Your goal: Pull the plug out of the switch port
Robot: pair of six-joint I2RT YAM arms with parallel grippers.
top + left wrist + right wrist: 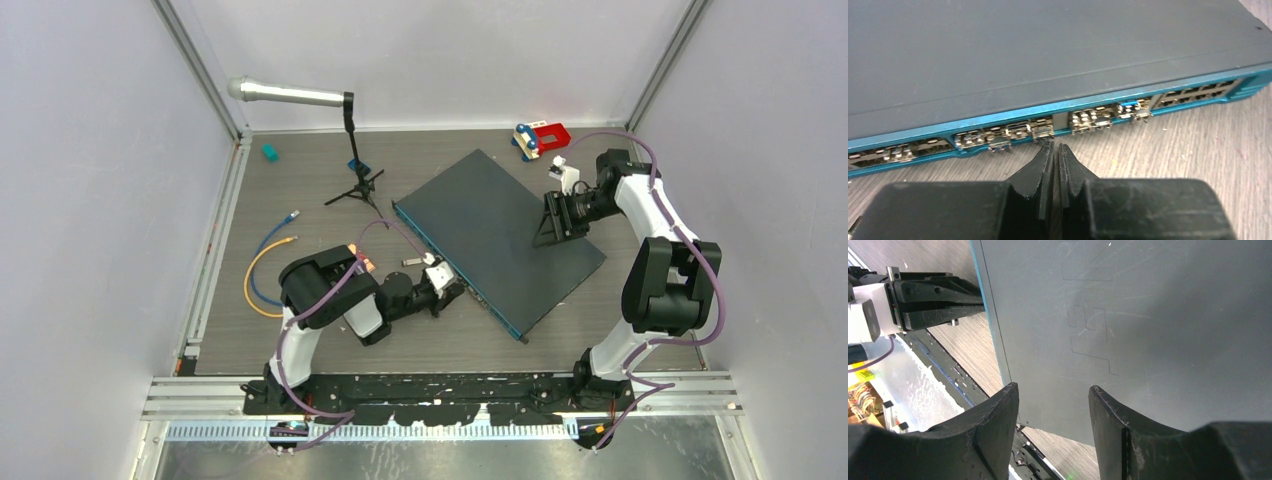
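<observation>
The switch (500, 235) is a flat dark grey box lying diagonally mid-table, its blue port edge (1058, 107) facing my left arm. Small metal connectors (1042, 131) stick out of several ports; I cannot tell which one is the plug. My left gripper (1054, 145) is shut, its tips just in front of the port row and almost touching one connector, with nothing visible between the pads. It also shows in the top view (455, 288) and in the right wrist view (979, 302). My right gripper (1053, 395) is open, over the switch's top (1148, 315), near its right side (552, 232).
A blue and an orange cable (262, 268) lie loose at the left. A microphone on a small tripod (353, 165) stands to the left of the switch's back end. A red and yellow toy (540, 137) sits at the back, a teal piece (269, 152) at back left, and a small grey part (410, 262) by the left gripper.
</observation>
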